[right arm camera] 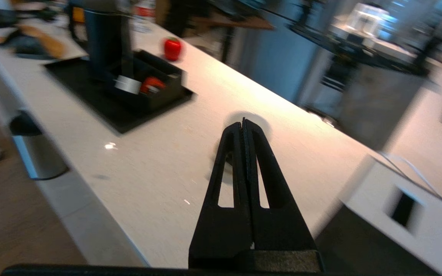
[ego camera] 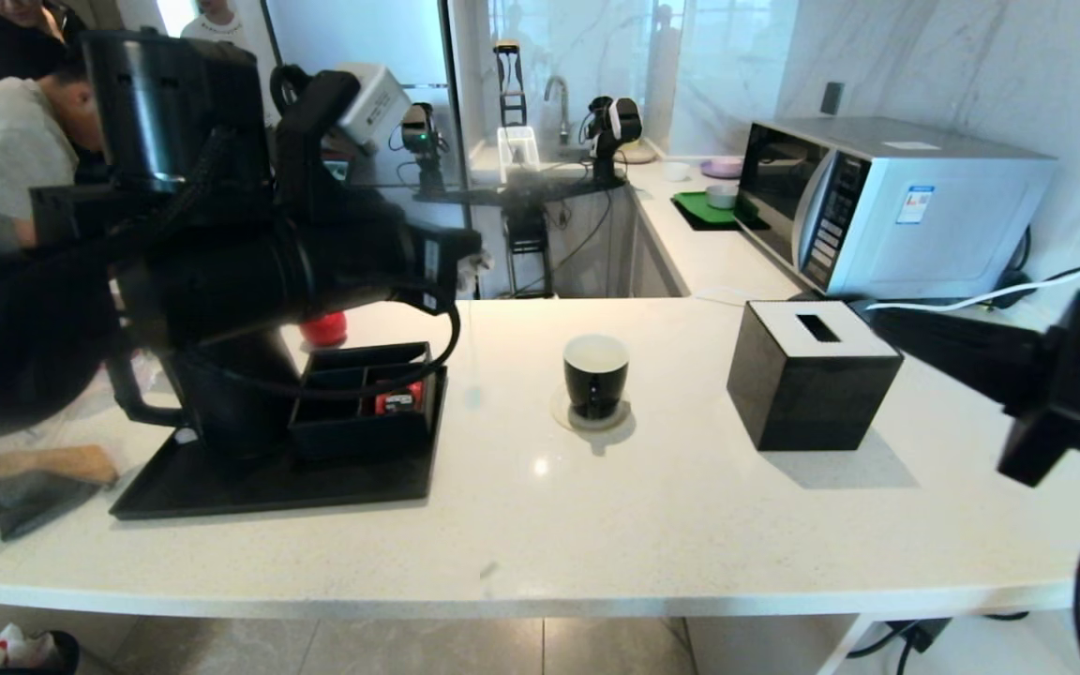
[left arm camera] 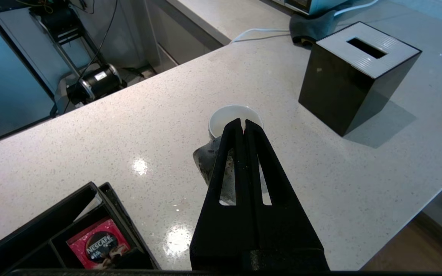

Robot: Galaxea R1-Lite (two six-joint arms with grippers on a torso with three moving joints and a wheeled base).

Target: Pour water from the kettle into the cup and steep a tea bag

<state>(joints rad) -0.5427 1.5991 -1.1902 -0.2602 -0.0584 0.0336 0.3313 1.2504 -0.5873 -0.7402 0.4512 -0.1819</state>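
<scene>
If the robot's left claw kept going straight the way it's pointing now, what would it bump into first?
Most likely not the cup. The left gripper, shut on the tea bag, points nearly level, well above its rim, though how far short of it the tips are is unclear.

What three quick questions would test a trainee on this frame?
1. True or false: the cup stands on the black tray.
2. What lies in the organiser? A. a red sachet B. a spoon C. a lemon
3. What hangs beneath the left gripper, whose jaws are shut?

Key: 1. False; it stands on the counter, apart from the tray. 2. A. 3. The tea bag, near the cup.
</scene>
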